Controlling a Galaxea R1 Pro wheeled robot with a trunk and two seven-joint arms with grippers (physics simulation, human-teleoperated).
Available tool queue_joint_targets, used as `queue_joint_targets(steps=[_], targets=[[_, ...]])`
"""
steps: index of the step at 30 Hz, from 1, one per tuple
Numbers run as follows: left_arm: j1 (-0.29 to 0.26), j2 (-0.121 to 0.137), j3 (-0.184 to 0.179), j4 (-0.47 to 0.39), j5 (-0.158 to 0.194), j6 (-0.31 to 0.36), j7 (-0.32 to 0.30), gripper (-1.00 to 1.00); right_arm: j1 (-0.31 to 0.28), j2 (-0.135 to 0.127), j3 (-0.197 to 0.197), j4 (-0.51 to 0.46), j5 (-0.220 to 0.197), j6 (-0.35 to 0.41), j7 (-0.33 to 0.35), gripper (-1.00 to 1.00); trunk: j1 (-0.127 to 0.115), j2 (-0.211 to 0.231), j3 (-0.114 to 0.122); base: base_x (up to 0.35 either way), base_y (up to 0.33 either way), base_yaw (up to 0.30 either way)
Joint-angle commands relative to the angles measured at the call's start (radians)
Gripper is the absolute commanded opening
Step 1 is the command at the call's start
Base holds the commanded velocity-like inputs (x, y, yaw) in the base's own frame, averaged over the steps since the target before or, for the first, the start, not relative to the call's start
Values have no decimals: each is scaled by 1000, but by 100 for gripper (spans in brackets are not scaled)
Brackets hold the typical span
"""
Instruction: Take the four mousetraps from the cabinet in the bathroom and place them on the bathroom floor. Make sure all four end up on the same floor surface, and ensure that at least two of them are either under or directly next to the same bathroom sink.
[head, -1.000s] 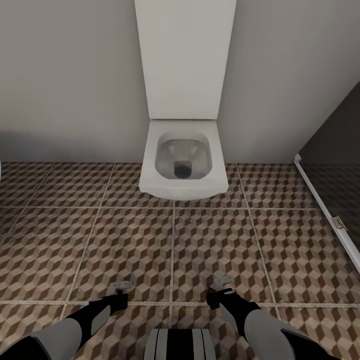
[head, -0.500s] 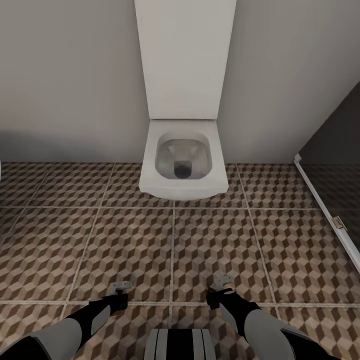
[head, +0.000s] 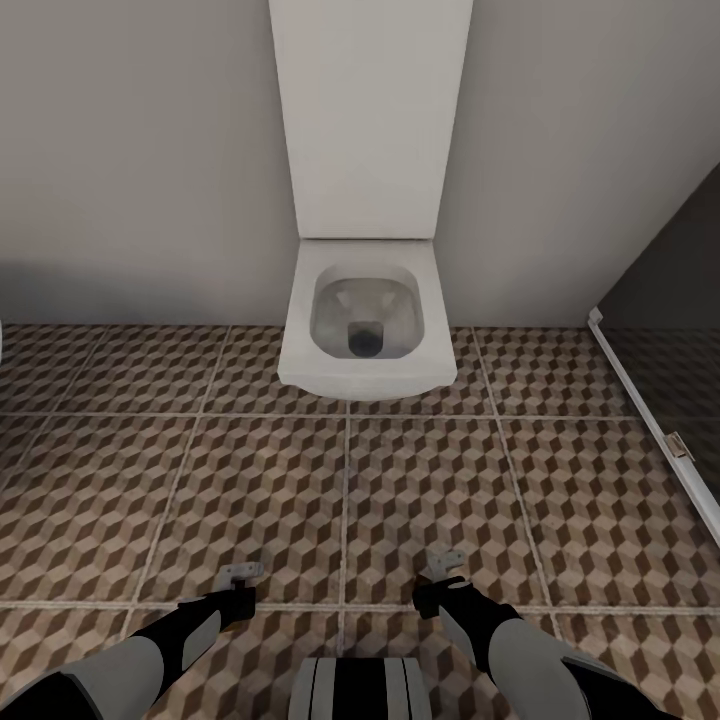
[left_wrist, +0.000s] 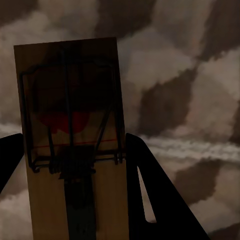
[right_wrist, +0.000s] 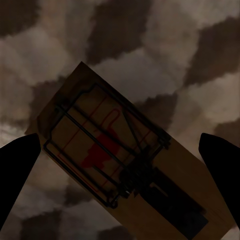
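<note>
Here the head view shows both arms low over the bathroom floor (head: 250, 470), a toilet (head: 368, 335) at 12 o'clock. The left pincer (left_wrist: 75, 165) is clenched on a mousetrap (left_wrist: 72, 125), its near end cut off by the frame. The right pincer (right_wrist: 120, 150) stands spread wide; a second mousetrap (right_wrist: 125, 165) is tilted between its fingers, dim, contact unclear.

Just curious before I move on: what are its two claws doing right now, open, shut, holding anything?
Left gripper: shut on a mousetrap.
Right gripper: a second mousetrap between wide-set fingers, askew; grip cannot be told.
</note>
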Motion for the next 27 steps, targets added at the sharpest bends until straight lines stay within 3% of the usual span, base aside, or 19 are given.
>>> queue_joint_targets(steps=[1, 18, 27], targets=[[0, 1, -4, -2, 3, 5, -1, -100, 0, 1, -8, -2, 10, 5, -2, -100, 0, 0, -1, 0, 0, 0], [0, 1, -4, -2, 3, 5, -1, -100, 0, 1, -8, -2, 10, 5, -2, -100, 0, 0, -1, 2, 0, 0], [0, 1, -6, -3, 0, 3, -1, -100, 0, 1, -8, -2, 10, 5, -2, -100, 0, 0, -1, 240, 0, 0]])
